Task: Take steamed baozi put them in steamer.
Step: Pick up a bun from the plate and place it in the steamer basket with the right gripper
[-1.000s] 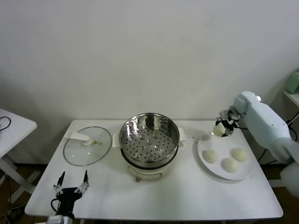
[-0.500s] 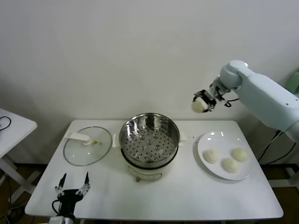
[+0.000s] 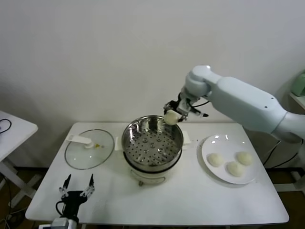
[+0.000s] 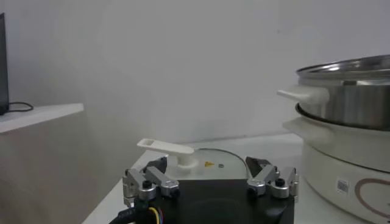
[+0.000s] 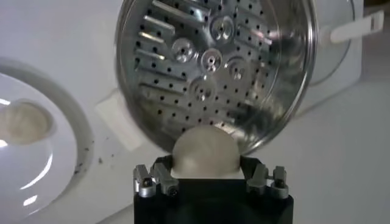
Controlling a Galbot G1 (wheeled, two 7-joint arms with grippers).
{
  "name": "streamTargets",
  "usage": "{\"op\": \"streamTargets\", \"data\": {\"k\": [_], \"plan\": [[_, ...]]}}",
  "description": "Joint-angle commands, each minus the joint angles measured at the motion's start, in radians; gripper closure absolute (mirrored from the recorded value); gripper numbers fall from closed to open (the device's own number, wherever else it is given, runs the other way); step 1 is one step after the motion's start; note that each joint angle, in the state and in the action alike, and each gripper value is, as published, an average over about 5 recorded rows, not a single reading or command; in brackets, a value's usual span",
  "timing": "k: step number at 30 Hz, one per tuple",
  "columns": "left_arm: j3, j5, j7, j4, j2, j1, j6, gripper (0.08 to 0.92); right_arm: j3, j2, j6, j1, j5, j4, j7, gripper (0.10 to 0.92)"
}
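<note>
My right gripper (image 3: 172,116) grips one cream-white baozi (image 3: 170,117) and holds it in the air just above the steamer's far right rim. In the right wrist view the same baozi (image 5: 204,152) fills the gap between the jaws, with the steamer's perforated floor (image 5: 207,64) below it. The steamer (image 3: 152,140), a shiny steel pot on a white base, stands at the table's middle with nothing in it. Three more baozi (image 3: 214,159) (image 3: 244,158) (image 3: 234,168) lie on the white plate (image 3: 212,145) to its right. My left gripper (image 3: 76,188) stands open at the table's front left corner.
A flat glass lid (image 3: 89,148) with a white handle lies on the table left of the steamer, also in the left wrist view (image 4: 183,159). A second white table (image 3: 12,131) stands at the far left. A green object (image 3: 299,83) sits on a shelf at the right edge.
My right arm has carried the baozi up from the plate and leftwards, from above the plate's far edge to over the steamer's rim. The left arm has stayed parked.
</note>
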Motion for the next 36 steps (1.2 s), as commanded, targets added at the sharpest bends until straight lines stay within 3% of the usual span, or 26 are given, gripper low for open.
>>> {"op": "streamTargets", "data": {"k": [1, 10, 32, 36], "plan": [[-0.006, 0.0, 0.001, -0.001, 0.003, -0.001, 0.006, 0.177, -0.033, 0.175, 0.077, -0.029, -0.114, -0.064, -0.001, 0.304], [-0.006, -0.002, 0.006, -0.008, 0.0, 0.005, 0.015, 0.177, 0.034, 0.257, 0.191, -0.131, -0.34, -0.226, 0.005, 0.304], [-0.011, -0.028, 0.002, 0.005, -0.002, 0.01, 0.009, 0.177, 0.084, 0.312, 0.238, -0.211, -0.439, -0.338, 0.019, 0.3], [-0.011, -0.029, 0.001, 0.005, -0.002, 0.011, 0.008, 0.177, 0.084, 0.311, 0.243, -0.207, -0.435, -0.33, 0.027, 0.252]]}}
